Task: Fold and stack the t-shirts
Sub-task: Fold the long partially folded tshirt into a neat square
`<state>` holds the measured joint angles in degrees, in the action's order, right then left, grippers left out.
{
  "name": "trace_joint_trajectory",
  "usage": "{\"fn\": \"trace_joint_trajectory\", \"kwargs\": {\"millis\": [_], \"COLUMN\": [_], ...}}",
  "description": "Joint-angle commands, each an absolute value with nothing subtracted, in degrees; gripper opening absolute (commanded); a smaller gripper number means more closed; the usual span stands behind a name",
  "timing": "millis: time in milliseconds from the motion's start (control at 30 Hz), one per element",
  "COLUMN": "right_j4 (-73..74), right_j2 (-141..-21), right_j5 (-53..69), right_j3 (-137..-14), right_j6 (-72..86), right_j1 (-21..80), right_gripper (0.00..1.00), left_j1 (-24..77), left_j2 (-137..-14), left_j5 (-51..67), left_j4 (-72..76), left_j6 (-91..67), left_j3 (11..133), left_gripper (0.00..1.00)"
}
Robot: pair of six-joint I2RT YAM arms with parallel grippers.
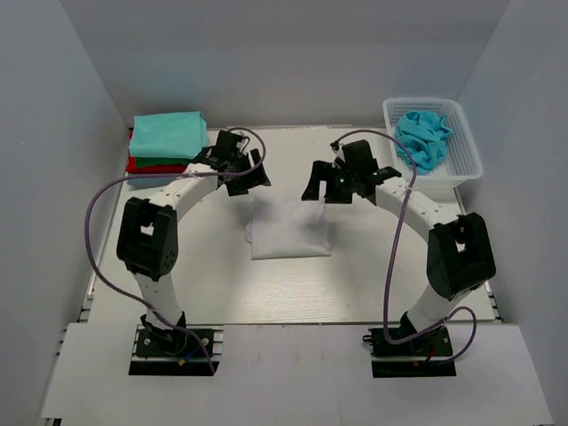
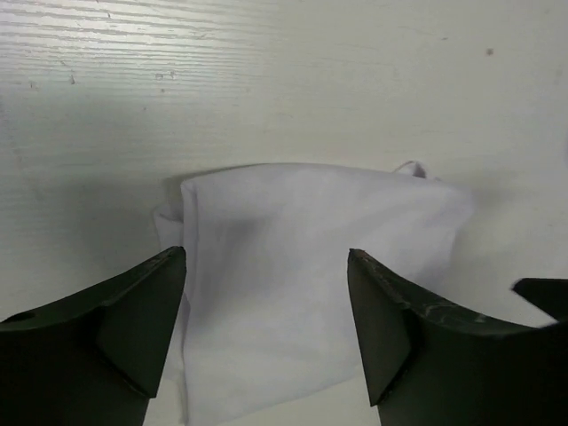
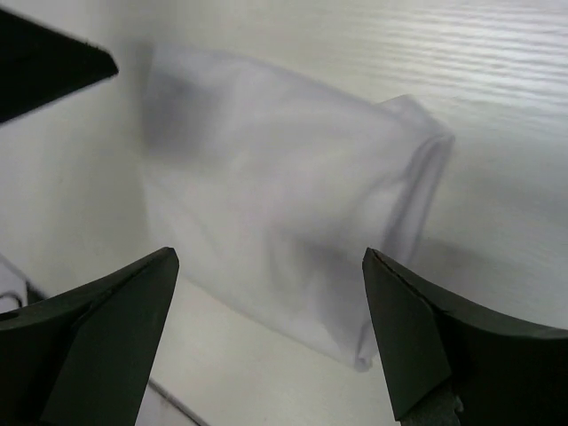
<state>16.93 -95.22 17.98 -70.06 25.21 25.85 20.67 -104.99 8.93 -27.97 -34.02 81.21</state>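
I count six t-shirts and two arms. The white t-shirt (image 1: 288, 228) lies folded into a rectangle on the surface (image 1: 293, 297). Far left of it the teal t-shirt (image 1: 167, 133) sits on the green t-shirt (image 1: 149, 166); far right, the light blue t-shirt (image 1: 424, 138) is bunched in the basket (image 1: 468, 165). The left arm (image 1: 146, 235) and right arm (image 1: 457, 253) arch in near its far corners. The left fingers (image 2: 106, 328) and right fingers (image 3: 98, 346) are spread wide, holding nothing.

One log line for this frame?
white tee: folded, on table | left gripper: open, empty | right gripper: open, empty | teal tee atop green tee
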Motion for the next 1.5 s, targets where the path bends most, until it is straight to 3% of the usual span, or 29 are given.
{"fn": "trace_joint_trajectory", "kwargs": {"millis": [0, 133, 167, 367, 400, 433, 467, 500, 533, 633, 1033, 1467], "right_j4": [23.82, 26.44, 26.28, 23.82, 24.08, 23.91, 23.91, 23.38, 23.29, 22.84, 18.81, 16.52], "right_j2": [-99.4, -106.68, -108.35, -114.16, -114.78, -115.39, -116.01, -115.93, -116.1, -115.32, -106.0, -116.26], "right_j5": [6.68, 7.64, 8.52, 9.93, 10.19, 10.11, 10.37, 10.55, 10.89, 11.07, 15.11, 15.91], "right_j3": [-74.08, -80.4, -81.72, -86.21, -86.74, -87.53, -87.97, -87.89, -87.98, -87.63, -80.69, -87.79], "right_j6": [26.98, 26.46, 25.93, 25.84, 26.1, 26.1, 26.19, 26.28, 26.37, 26.28, 24.08, 23.73], "right_j1": [24.0, 22.68, 22.76, 21.71, 21.53, 21.62, 21.62, 21.62, 21.53, 21.53, 21.8, 21.8], "right_gripper": [0.9, 0.9, 0.87, 0.61, 0.55, 0.4, 0.32, 0.28, 0.17, 0.0, 0.0, 0.0], "left_j1": [21.45, 21.45, 21.45, 21.97, 21.97, 21.97, 21.97, 21.97, 21.97, 21.97, 21.97, 20.65], "left_j2": [-109.76, -113.12, -113.9, -113.91, -114.43, -114.43, -114.43, -114.43, -114.43, -113.56, -93.96, -102.38], "left_j5": [6.06, 6.06, 6.06, 4.93, 4.92, 4.92, 4.92, 4.92, 4.92, 4.92, 3.69, -0.17], "left_j4": [-32.17, -33.57, -33.57, -32.34, -32.34, -32.34, -33.04, -33.05, -33.05, -33.05, -26.54, -24.61], "left_j6": [-31.73, -31.73, -31.73, -31.73, -31.73, -32.25, -32.26, -32.26, -32.26, -32.26, -33.49, -35.68], "left_j3": [84.72, 87.18, 87.19, 87.19, 87.19, 87.88, 87.89, 88.41, 88.42, 88.42, 73.13, 73.37], "left_gripper": [0.82, 0.69, 0.61, 0.4, 0.32, 0.27, 0.21, 0.1, 0.03, 0.0, 0.0, 0.0]}}
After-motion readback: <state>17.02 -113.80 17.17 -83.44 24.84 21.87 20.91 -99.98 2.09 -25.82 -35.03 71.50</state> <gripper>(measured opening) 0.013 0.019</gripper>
